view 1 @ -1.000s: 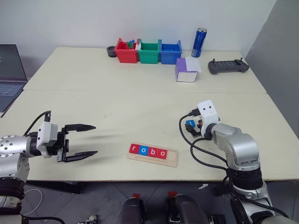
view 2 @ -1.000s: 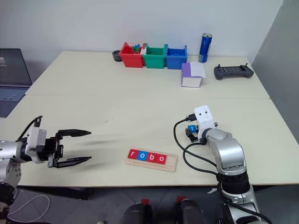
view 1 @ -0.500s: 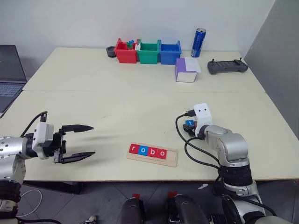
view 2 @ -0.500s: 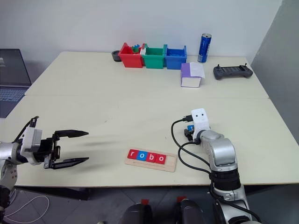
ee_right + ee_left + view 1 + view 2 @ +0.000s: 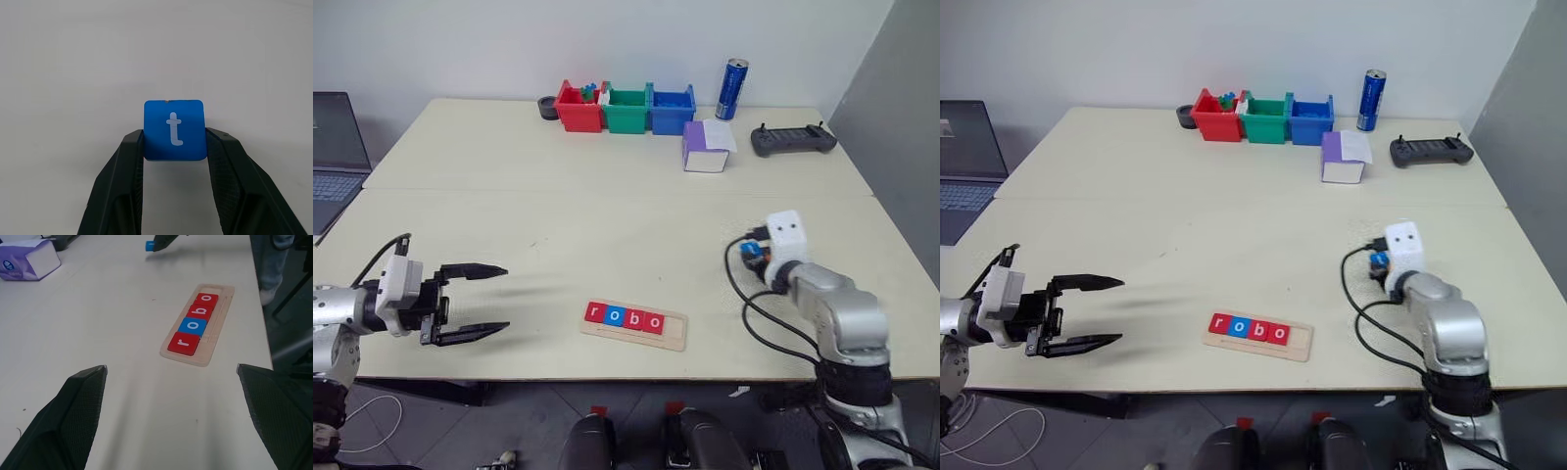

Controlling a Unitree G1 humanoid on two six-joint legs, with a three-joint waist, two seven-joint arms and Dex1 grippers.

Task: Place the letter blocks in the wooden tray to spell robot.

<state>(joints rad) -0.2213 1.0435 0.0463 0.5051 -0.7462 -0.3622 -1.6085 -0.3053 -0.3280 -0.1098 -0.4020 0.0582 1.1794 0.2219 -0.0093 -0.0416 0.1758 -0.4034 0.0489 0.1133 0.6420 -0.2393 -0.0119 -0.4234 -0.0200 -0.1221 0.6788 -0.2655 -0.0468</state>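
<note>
Blue "t" block (image 5: pixel 174 130) clamped upright in the right tool (image 5: pixel 174 147).
Wooden tray (image 5: pixel 634 325) lies lengthwise along the table's (image 5: pixel 607 215) near edge, holding "robo"; left tool (image 5: pixel 470 300) hangs level, fingers apart.

Bright, even light; soft shadows; sharp.

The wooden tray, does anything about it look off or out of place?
Nothing is askew: four letter blocks sit in line in the wooden tray, spelling robo. Only its end slot is bare; the blue t block is gripped by the right gripper.
</note>
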